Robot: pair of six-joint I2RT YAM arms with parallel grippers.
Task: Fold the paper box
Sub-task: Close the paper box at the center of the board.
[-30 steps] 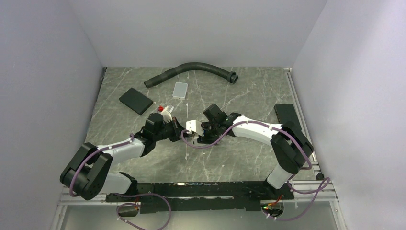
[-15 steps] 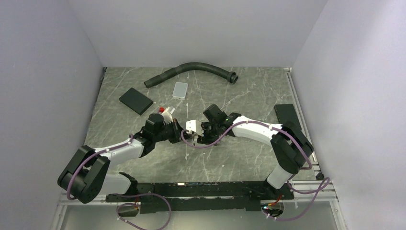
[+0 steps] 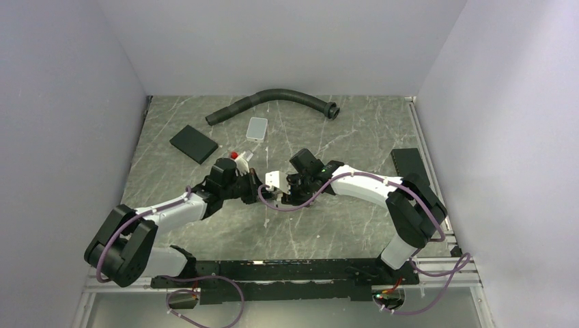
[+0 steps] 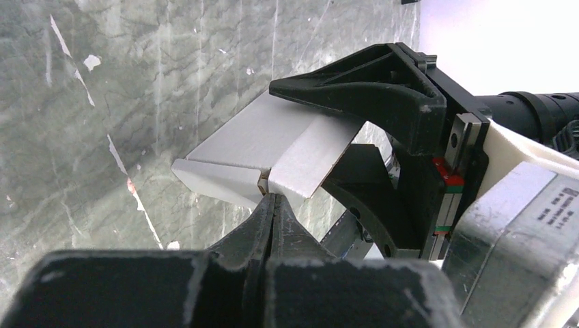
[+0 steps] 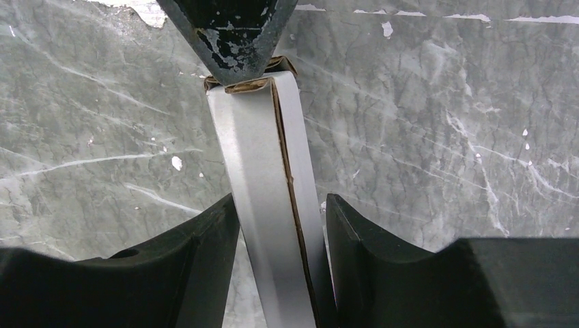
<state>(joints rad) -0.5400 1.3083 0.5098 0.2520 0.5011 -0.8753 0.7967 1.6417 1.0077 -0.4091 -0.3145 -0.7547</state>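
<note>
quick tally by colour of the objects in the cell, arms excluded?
Black: 3 (hose, pad, slab by the right rail, partly hidden)
White: 1 (paper box)
Light grey: 1 (tile)
Total: 5

Between the matt black plastic fingers (image 5: 205, 253) of the right gripper (image 5: 281, 205), the paper box (image 5: 252, 171) is smooth, matt white cardboard with raw brown fibre along its cut edges. The left gripper (image 4: 273, 201) at the box's end is the same black plastic, scuffed whitish at the tip. The table (image 5: 444, 137) beneath both is smooth, grey and stone-patterned, with pale veins and a dull sheen.
</note>
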